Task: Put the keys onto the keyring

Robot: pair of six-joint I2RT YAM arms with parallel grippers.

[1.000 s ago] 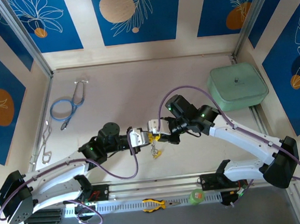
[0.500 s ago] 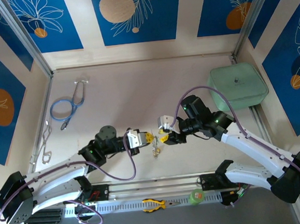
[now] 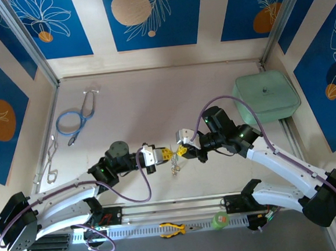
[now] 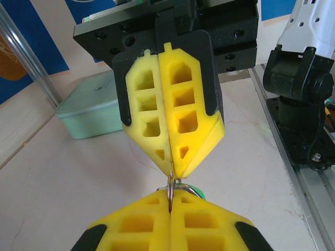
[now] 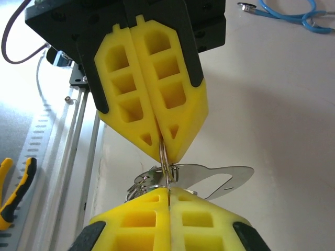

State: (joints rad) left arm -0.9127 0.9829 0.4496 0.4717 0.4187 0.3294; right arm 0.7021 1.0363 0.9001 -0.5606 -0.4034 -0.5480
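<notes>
My left gripper (image 3: 165, 154) and right gripper (image 3: 182, 152) meet tip to tip above the table's near middle. Both are shut on one thin silver ring (image 4: 171, 184) of the keyring (image 3: 174, 167), whose bunch of metal dangles below them. The left wrist view has my left gripper (image 4: 171, 197) at the bottom, the right one's yellow fingers (image 4: 183, 120) above, and the green head of one of the keys (image 4: 200, 190) just behind the ring. From the right wrist, my right gripper (image 5: 168, 191) pinches the ring (image 5: 164, 166); several small rings (image 5: 142, 184) and a flat silver tab (image 5: 222, 180) hang beside it.
A blue stethoscope (image 3: 74, 118) and silver wire clips (image 3: 50, 164) lie at the far left. A pale green lidded box (image 3: 266, 96) stands at the right. Yellow-handled pliers (image 3: 175, 228) and a green tape roll (image 3: 220, 219) rest on the rail by the arm bases.
The right gripper let go, drew back to the right, then came left again and shut on the ring. The left gripper stayed shut and shifted only slightly.
</notes>
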